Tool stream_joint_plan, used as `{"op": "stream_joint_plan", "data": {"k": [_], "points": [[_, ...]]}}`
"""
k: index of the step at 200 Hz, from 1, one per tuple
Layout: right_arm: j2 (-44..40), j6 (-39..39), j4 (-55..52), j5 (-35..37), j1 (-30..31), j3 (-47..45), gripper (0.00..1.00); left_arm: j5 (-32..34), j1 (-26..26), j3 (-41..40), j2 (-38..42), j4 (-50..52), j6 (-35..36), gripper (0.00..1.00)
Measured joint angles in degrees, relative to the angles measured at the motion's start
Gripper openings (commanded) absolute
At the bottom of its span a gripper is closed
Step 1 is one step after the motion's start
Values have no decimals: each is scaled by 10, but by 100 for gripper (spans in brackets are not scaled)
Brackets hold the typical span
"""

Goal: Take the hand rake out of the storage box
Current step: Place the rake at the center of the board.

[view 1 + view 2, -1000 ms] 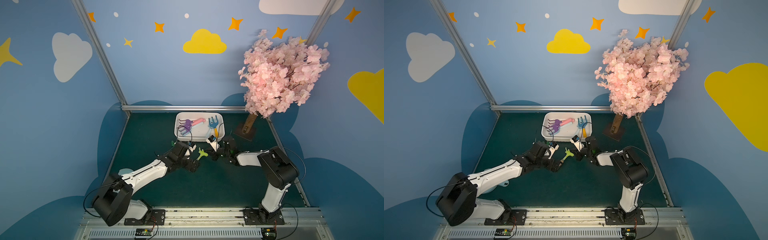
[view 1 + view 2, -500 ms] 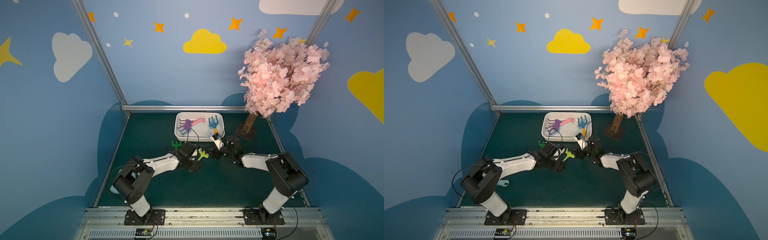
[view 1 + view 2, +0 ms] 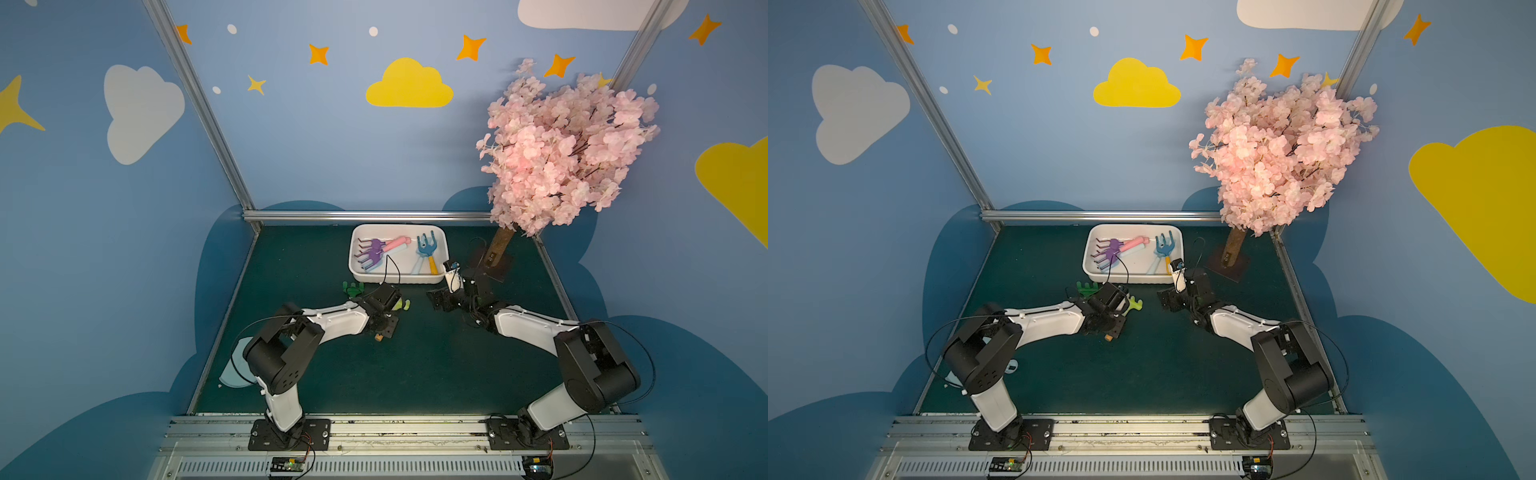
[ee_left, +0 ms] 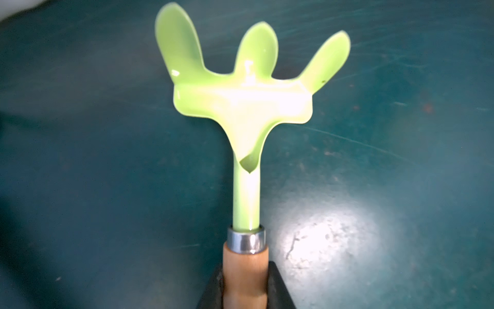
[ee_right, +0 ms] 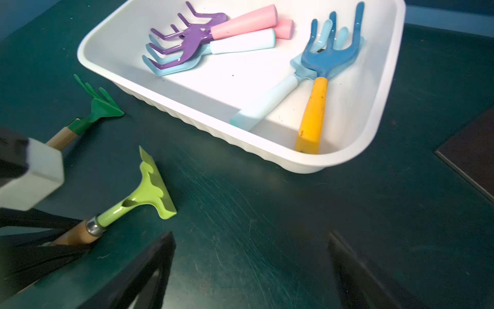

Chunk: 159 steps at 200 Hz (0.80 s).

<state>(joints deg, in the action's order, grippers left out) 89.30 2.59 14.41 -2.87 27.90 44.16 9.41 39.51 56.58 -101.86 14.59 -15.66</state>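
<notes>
You see the lime-green hand rake (image 4: 248, 107), three rounded prongs, its wooden handle clamped in the left pincer (image 4: 245, 286); the white storage box (image 5: 203, 123) lies just beyond this pincer.

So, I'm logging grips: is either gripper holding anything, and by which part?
Left gripper holds the lime rake by its wooden handle; right gripper is open, empty.

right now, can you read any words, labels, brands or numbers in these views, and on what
No text can be read in any view.
storage box and the rakes in it: no print visible.
light green rake: no marking visible.
white part on the right arm's wrist: too small to tell any writing.
</notes>
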Motion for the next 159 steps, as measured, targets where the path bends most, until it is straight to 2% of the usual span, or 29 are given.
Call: {"op": "stream_joint_plan", "data": {"k": [36,64,159], "points": [[-10,3,-27,33,-5,0,93,43,-7,8,1,27,-73,13],[-10,10,-39,48,-8,0,93,73,-14,35,-5,57,-114,21],[-43,28,-69,59,-11,0,93,82,-39,105,-70,68,-161,23]]}}
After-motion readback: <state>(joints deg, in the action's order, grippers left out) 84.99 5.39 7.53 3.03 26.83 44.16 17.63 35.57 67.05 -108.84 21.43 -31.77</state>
